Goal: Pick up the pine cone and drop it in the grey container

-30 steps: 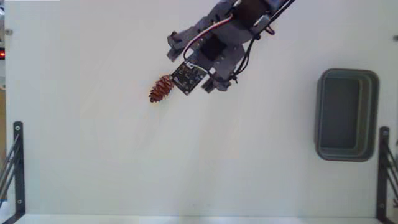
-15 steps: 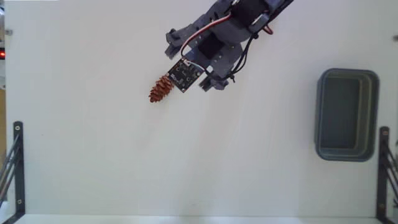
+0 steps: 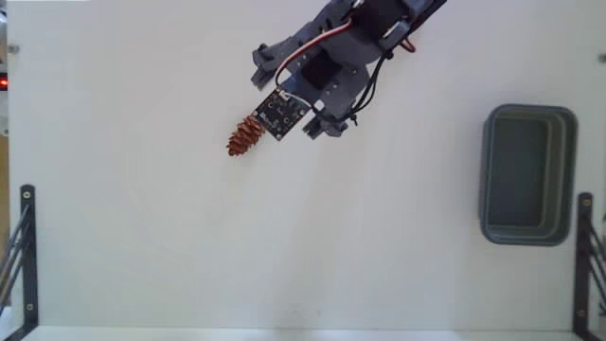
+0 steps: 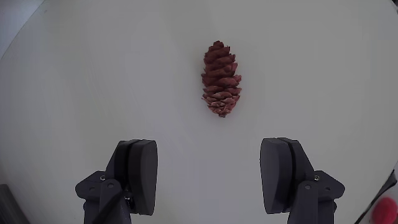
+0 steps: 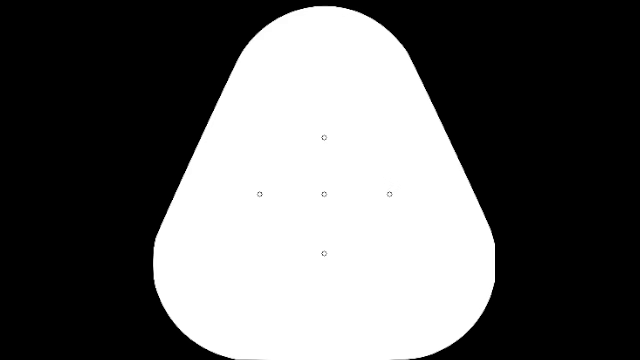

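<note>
The pine cone (image 3: 244, 136) lies on the white table, left of centre in the fixed view, reddish-brown and scaly. My gripper (image 3: 285, 106) hovers just up and right of it, reaching in from the top edge. In the wrist view the pine cone (image 4: 221, 78) lies lengthwise ahead of my gripper (image 4: 210, 175). The two dark fingers (image 4: 139, 175) stand wide apart with nothing between them and do not touch the cone. The grey container (image 3: 572, 170) sits far off at the right edge of the fixed view, with nothing visible inside it.
Black metal brackets stand at the lower left (image 3: 26, 256) and lower right (image 3: 585, 260) edges of the table. White tabletop (image 3: 360, 237) stretches between the cone and the container.
The arm shifted slightly up and to the left at first, then held still. The pine cone has not moved.
</note>
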Controlling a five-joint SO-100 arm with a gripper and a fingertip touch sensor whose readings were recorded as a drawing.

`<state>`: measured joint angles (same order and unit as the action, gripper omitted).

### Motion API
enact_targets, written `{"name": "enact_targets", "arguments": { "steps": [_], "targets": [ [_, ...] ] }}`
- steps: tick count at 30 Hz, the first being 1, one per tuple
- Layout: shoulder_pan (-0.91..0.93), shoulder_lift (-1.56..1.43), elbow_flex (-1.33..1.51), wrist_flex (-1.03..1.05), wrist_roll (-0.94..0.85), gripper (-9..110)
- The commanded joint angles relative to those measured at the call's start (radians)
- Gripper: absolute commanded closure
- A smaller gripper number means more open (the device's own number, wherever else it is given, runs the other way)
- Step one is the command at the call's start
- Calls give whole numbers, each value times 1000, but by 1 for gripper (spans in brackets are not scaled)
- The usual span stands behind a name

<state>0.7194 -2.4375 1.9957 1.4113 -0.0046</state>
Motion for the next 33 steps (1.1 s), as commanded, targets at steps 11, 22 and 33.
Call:
{"name": "enact_targets", "arguments": {
  "steps": [11, 22, 33],
  "targets": [
    [21, 77, -15, -82, 5, -9],
    [21, 265, -74, -211, 5, -9],
    [21, 448, -164, -304, 5, -9]
  ]
}}
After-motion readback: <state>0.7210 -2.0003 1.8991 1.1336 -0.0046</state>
